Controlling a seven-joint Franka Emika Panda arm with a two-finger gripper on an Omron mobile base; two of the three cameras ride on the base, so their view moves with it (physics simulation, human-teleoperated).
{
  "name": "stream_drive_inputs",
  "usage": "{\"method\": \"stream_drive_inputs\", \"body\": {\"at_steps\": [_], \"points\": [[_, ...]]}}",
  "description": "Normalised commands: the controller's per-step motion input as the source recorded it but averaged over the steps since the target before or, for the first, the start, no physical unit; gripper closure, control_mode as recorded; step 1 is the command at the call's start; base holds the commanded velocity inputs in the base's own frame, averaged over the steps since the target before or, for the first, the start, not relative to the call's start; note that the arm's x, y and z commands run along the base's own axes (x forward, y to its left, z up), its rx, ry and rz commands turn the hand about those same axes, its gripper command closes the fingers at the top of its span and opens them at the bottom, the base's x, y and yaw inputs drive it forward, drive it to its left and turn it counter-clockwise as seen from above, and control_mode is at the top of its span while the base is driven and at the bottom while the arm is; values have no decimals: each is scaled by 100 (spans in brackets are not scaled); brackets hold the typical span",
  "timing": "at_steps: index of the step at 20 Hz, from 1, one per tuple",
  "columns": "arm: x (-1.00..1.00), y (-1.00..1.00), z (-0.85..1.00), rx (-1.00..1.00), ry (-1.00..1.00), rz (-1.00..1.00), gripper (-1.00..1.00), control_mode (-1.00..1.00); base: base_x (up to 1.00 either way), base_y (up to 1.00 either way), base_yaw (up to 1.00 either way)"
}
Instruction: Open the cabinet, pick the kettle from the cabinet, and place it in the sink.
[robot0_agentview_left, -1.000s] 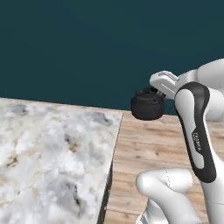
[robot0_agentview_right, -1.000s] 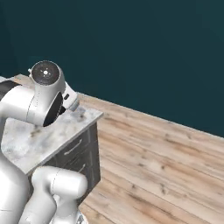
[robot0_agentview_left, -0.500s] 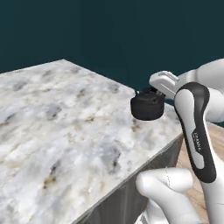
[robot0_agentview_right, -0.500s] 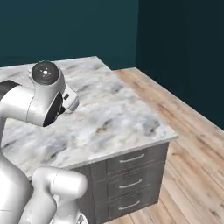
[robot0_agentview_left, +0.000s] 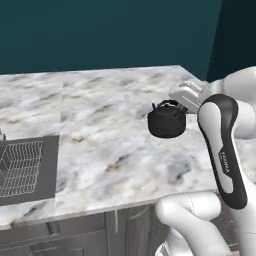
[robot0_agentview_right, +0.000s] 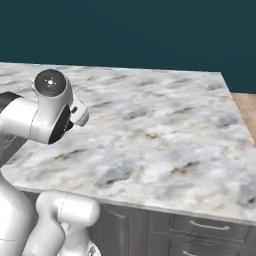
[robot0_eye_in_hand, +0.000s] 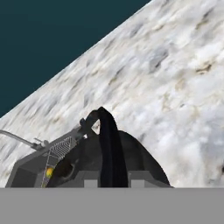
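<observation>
two fingers of my gripper (robot0_eye_in_hand: 113, 183) are pinched tight on the arched handle of the kettle (robot0_agentview_left: 167, 120), so i carry it hanging clear above the marble counter (robot0_agentview_left: 110, 145), not touching it. in the hand view the kettle (robot0_eye_in_hand: 109, 162) sits right under my wrist with its handle running up between the tips. what has changed over the last second is the whole outlook: my base has swung round, the wood floor has slid away and the counter now spreads ahead. the sink (robot0_agentview_left: 27, 167) has come into sight at the far left, well apart from the kettle. i judge the carry mostly done; what remains is reaching left and lowering the kettle into the basin.
</observation>
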Motion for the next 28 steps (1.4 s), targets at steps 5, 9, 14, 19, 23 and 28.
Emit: {"method": "stream_drive_inputs", "body": {"at_steps": [5,9,14,19,23,28], "points": [[0,0,0,0,0,0,100,100,5,21,25],[0,0,0,0,0,0,100,100,3,61,-4],[0,0,0,0,0,0,100,100,6,64,-1],[0,0,0,0,0,0,100,100,6,68,-2],[0,0,0,0,0,0,100,100,4,69,-2],[0,0,0,0,0,0,100,100,2,68,-3]]}}
